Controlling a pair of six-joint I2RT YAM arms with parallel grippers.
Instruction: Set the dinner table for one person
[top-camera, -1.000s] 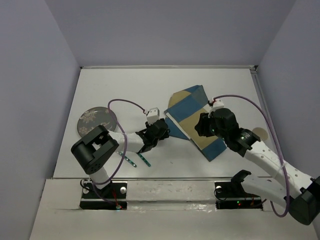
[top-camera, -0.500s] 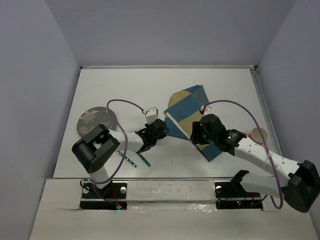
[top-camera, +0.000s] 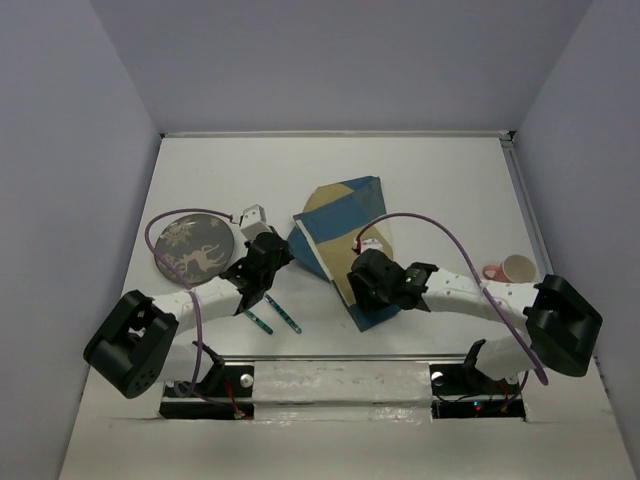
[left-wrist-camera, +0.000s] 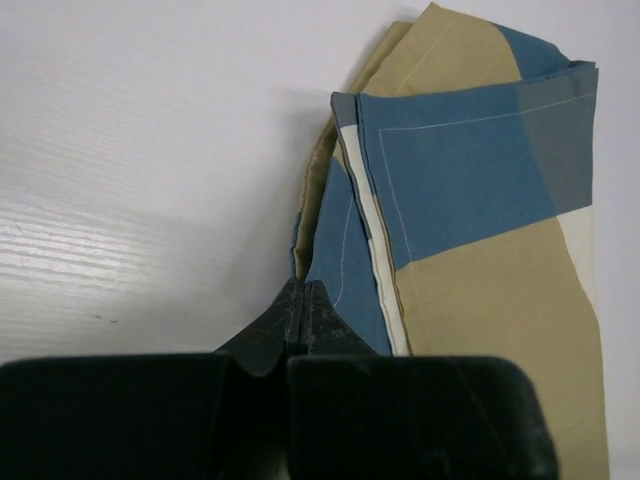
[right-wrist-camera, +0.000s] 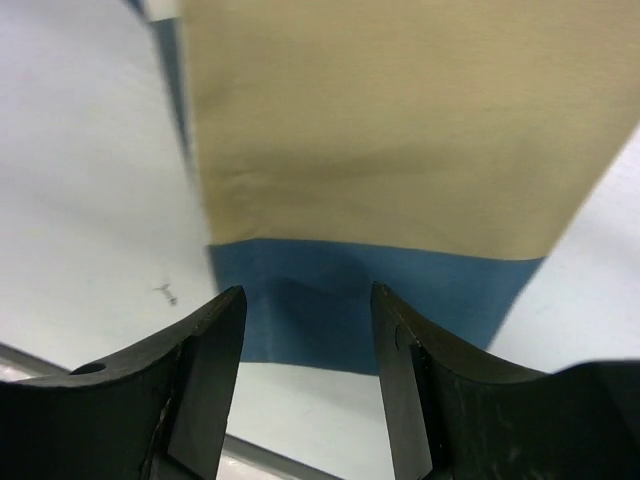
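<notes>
While the left gripper (left-wrist-camera: 303, 303) is clenched on a corner of the folded placemat (left-wrist-camera: 470, 200), the right gripper (right-wrist-camera: 305, 330) hovers released over its blue hem. Step, likely: laying placemat mid dinner table (top-camera: 300, 165). Next: right pinches hem, both spread it flat.

Beyond the placemat (top-camera: 345, 212): dinner table (top-camera: 300, 165) is left bare to the back wall (top-camera: 330, 60).
Left of it: passage is narrowed by a plate (top-camera: 193, 245).
Near-left: cutlery (top-camera: 285, 314) is laid across.
Far right: a cup (top-camera: 518, 268) is stood.
</notes>
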